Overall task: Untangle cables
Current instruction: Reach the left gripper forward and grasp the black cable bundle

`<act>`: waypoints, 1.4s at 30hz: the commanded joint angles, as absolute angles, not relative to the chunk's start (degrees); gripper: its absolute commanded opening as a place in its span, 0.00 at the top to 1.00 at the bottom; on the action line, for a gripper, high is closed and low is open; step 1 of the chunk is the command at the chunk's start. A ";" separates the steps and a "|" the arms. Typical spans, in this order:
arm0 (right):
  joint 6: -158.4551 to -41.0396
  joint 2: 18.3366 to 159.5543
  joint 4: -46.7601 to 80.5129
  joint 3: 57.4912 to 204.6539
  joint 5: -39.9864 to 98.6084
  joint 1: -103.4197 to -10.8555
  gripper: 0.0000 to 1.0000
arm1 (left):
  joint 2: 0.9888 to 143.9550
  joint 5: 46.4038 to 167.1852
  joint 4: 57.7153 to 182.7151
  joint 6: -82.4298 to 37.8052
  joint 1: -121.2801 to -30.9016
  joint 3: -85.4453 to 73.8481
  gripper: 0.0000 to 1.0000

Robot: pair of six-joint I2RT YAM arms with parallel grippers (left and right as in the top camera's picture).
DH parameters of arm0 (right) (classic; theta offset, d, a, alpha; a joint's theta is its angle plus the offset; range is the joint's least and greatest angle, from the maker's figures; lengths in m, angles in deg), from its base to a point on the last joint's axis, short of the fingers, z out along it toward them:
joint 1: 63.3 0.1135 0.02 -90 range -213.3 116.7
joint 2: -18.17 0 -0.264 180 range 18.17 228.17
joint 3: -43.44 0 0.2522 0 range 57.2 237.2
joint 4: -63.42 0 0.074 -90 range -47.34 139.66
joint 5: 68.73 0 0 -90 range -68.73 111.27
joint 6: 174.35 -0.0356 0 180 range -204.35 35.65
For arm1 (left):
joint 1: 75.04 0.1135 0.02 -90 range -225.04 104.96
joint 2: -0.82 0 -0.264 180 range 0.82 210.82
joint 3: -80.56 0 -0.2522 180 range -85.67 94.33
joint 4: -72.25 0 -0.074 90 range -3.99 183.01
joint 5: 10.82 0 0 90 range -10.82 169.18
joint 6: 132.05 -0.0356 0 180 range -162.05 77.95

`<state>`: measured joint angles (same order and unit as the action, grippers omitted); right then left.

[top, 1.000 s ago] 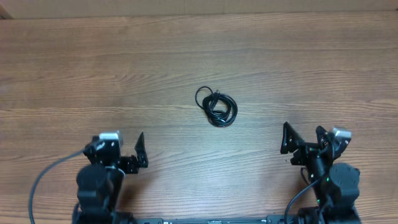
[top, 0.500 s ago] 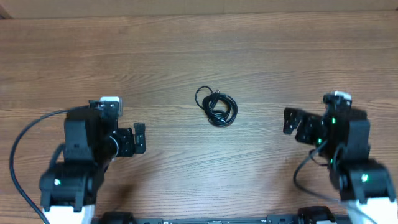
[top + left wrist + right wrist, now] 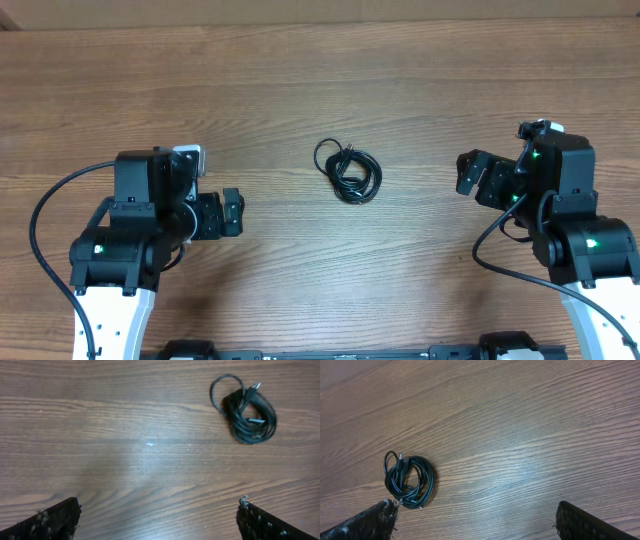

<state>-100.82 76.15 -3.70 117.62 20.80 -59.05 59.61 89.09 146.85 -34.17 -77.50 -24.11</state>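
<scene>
Mid-frame, coiled cables (image 3: 348,172) are lying between left gripper (image 3: 232,212) and right gripper (image 3: 468,172), both gaping empty; grabbing them whole risks tightening tangles.

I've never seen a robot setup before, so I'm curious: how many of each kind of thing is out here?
Robot arms: 2, with the left claw and right claw both open
Black cable bundle: 1, its cords too tangled to count apart
Wooden table: 1
Total: 4

Overhead straight down over the table (image 3: 300,80); both wrist views lower, oblique, the cables (image 3: 349,172) common to all.
</scene>
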 commanded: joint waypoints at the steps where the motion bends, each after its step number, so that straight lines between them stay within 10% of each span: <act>1: -100.64 75.95 -3.33 119.30 19.92 -58.92 0.00 | 59.63 90.49 145.69 -32.62 -76.95 -22.74 0.00; 42: -100.42 76.17 -3.18 119.30 21.83 -58.85 0.00 | 109.14 83.74 129.25 -9.62 -101.59 -2.26 0.07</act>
